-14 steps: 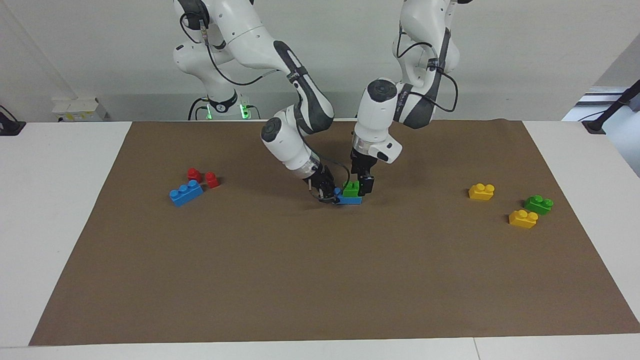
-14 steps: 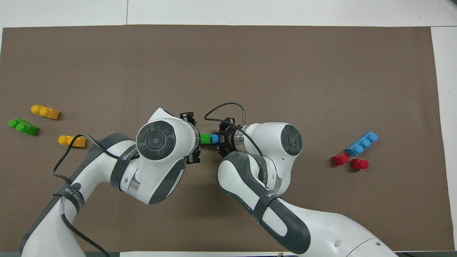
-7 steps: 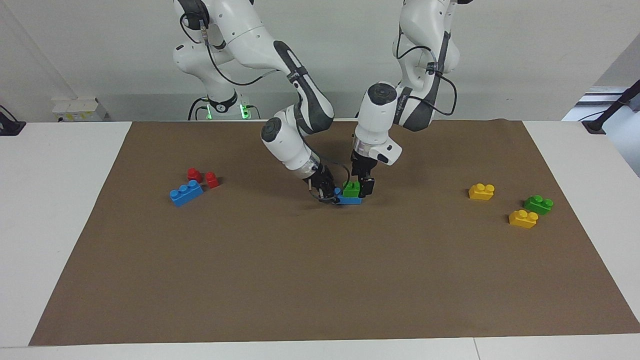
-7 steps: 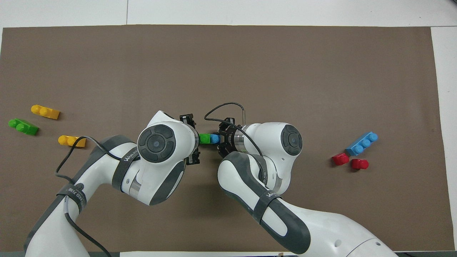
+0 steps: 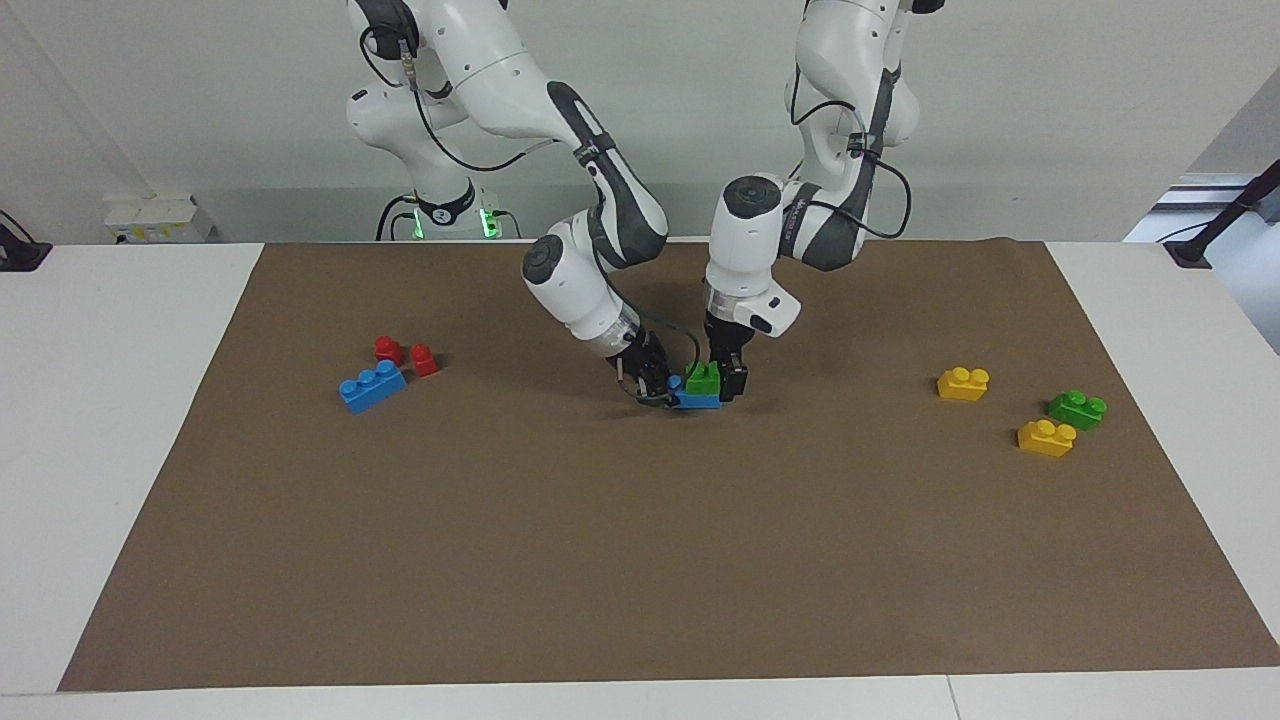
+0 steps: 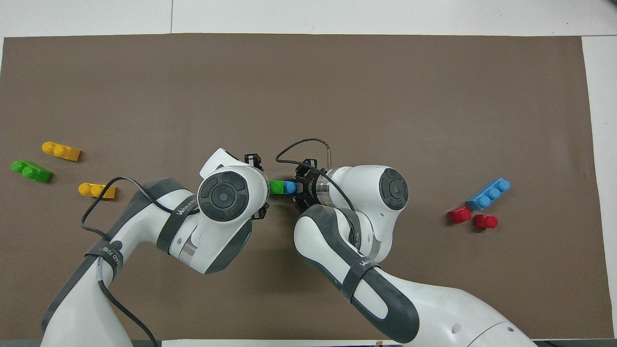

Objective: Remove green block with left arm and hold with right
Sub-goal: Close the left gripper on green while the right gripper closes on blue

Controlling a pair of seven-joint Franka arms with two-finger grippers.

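My worktop (image 5: 130, 400) carries a brown mat (image 5: 640, 560). My right arm (image 5: 560, 130) slants down from 11 o'clock in the facing view, its elbow bent, and my left arm (image 5: 790, 230) drops steeply from 1 o'clock, its wrist near vertical. At mid-mat my right tool (image 5: 652, 384) clenches the blue brick (image 5: 697, 400). My left tool (image 5: 722, 378) is closing on the green block (image 5: 703, 379), seated on that brick toward the left arm's end.
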